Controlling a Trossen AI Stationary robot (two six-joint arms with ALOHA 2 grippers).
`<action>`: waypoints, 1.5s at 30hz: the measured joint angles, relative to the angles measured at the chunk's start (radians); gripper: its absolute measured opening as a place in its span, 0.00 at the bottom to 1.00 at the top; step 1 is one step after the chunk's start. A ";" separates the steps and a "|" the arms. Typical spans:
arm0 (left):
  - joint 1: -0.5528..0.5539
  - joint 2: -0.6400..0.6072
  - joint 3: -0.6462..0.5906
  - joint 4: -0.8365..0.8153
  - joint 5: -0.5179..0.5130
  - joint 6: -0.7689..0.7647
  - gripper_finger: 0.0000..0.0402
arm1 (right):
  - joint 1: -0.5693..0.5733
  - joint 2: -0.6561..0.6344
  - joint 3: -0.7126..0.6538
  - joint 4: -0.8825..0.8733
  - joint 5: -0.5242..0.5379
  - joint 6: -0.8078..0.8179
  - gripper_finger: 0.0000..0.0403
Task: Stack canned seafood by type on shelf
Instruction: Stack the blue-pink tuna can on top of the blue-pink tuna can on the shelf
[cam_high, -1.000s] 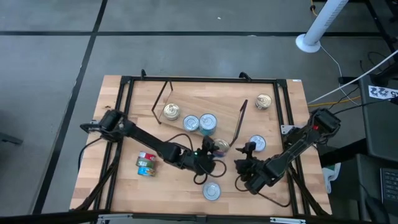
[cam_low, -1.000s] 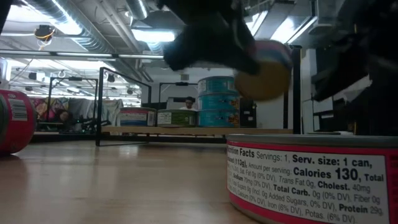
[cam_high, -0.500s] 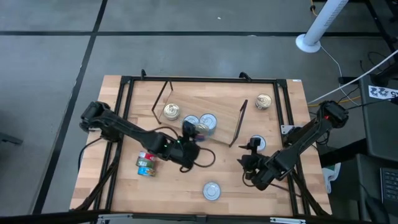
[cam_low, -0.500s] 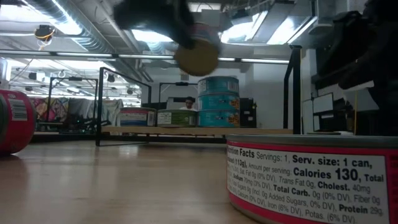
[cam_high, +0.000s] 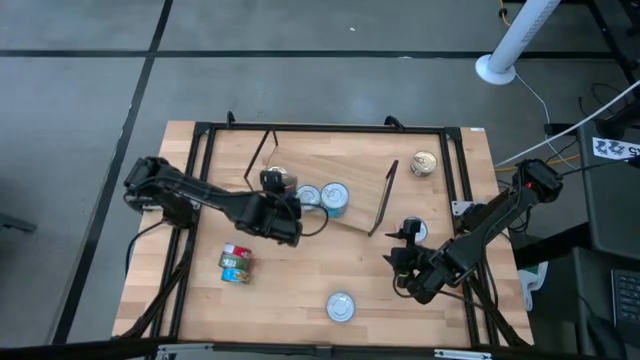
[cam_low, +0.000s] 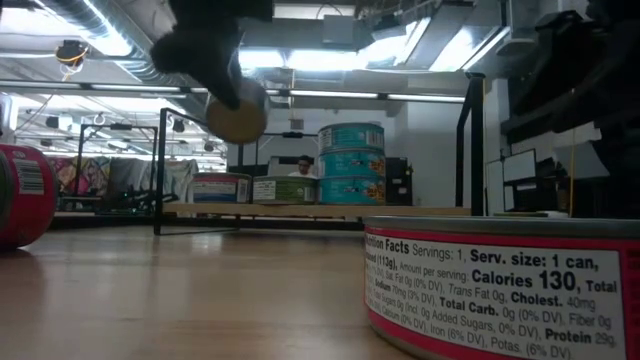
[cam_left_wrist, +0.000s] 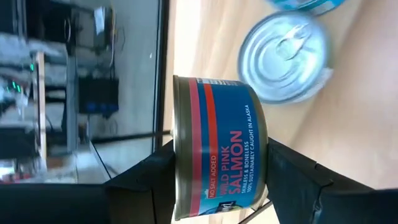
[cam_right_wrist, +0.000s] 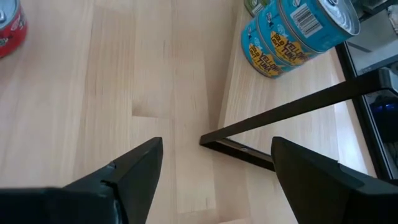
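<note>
Left tool (cam_left_wrist: 221, 180): clamped on a blue-and-red salmon can (cam_left_wrist: 219, 148), held over the shelf (cam_high: 350, 170) at its 9 o'clock end.
Shelf stack: teal tuna cans (cam_high: 334, 198) at the 3 o'clock side of the held can.
Right tool (cam_right_wrist: 214, 171): fingers spread, empty, over the bench (cam_high: 290, 290) at 4 o'clock.
Loose cans: silver-lidded can (cam_high: 341, 307) at 6 o'clock; red can (cam_high: 236, 264) at 8 o'clock.

Two dark jointed arms, black cables looping alongside; pincer fingers (cam_right_wrist: 137, 171) matte black, wedge-shaped.
</note>
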 joint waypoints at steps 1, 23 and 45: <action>0.012 0.000 -0.010 0.004 0.000 -0.007 0.49 | 0.000 0.000 0.000 0.000 0.000 0.000 0.75; 0.184 0.001 -0.199 0.149 -0.027 0.031 0.49 | 0.000 0.000 0.000 0.001 0.001 -0.001 0.75; 0.192 0.003 -0.201 0.164 -0.129 0.127 0.49 | 0.000 0.000 0.000 0.003 0.000 0.000 0.75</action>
